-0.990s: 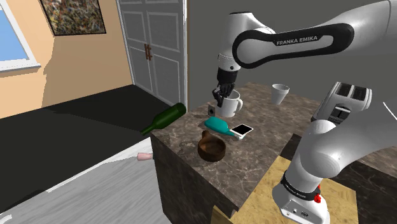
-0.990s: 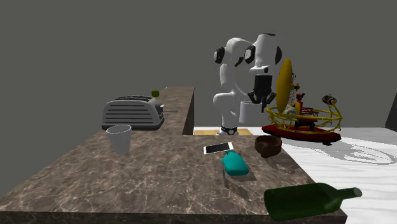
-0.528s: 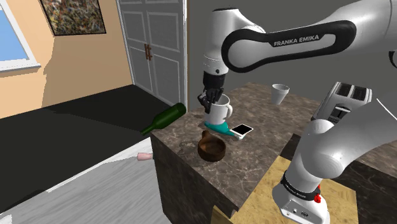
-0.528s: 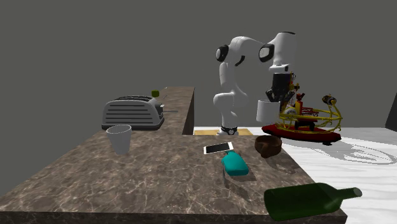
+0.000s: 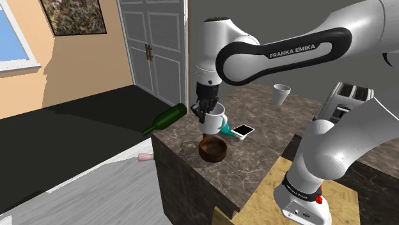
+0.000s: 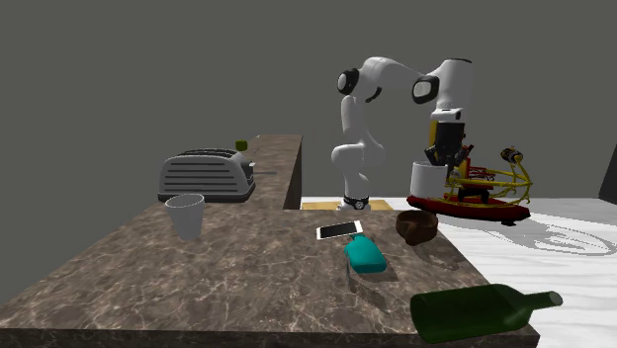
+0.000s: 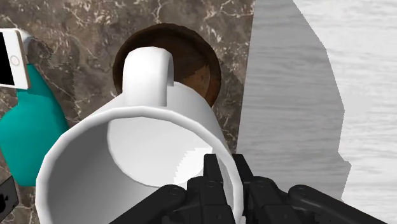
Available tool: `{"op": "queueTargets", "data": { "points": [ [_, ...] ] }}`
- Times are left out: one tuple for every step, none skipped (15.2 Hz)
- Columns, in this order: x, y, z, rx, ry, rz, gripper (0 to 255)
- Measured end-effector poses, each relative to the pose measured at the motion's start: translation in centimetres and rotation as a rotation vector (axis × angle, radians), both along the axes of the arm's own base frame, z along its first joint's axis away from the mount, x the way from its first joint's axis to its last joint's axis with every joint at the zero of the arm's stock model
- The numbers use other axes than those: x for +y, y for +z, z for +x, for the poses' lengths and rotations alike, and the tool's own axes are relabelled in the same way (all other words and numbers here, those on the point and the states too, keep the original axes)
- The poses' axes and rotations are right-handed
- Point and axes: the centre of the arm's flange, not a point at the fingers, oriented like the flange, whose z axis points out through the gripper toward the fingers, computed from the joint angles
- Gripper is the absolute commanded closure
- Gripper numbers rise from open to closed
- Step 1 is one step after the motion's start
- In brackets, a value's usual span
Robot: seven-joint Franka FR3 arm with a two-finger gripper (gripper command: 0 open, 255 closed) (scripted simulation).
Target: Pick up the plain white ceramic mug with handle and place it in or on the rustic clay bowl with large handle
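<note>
**Task status.** The grasp and lift are complete. The gripper (image 5: 206,108) is clamped on the rim of the white mug (image 5: 214,118), one finger inside the wall and one outside. The mug hangs upright in the air, clear of the counter, directly above the brown bowl (image 5: 213,150). In the wrist view the bowl (image 7: 200,70) lies beneath the mug's handle side, so the mug appears slightly off centre. Remaining steps, as judged: minor alignment, descent into the bowl, release.

**Surroundings.** The room has a tan wall, a grey double door (image 5: 153,48) and a framed painting (image 5: 73,14). The work surface is a dark marbled counter (image 5: 262,147). It carries, in descending size:
- a toaster (image 6: 206,176)
- a green bottle (image 5: 165,119), lying on its side at the edge
- a teal object (image 7: 32,127)
- a white cup (image 5: 281,94)
- a phone (image 5: 243,131), just beside the teal object
</note>
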Motion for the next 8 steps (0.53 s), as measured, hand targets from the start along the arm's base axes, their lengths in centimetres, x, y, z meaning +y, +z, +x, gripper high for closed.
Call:
{"op": "queueTargets", "data": {
  "points": [
    [0.0, -0.5, -0.1, 0.0, 0.0, 0.0, 255],
    [0.0, -1.1, -0.1, 0.0, 0.0, 0.0, 255],
    [0.0, -1.6, -0.1, 0.0, 0.0, 0.0, 255],
    [0.0, -2.1, -0.2, 0.0, 0.0, 0.0, 255],
    [0.1, -2.6, -0.2, 0.0, 0.0, 0.0, 255],
    [0.1, -3.2, -0.1, 0.0, 0.0, 0.0, 255],
    [0.0, -3.8, -0.1, 0.0, 0.0, 0.0, 255],
    [0.0, -4.4, -0.1, 0.0, 0.0, 0.0, 255]
  ]
}}
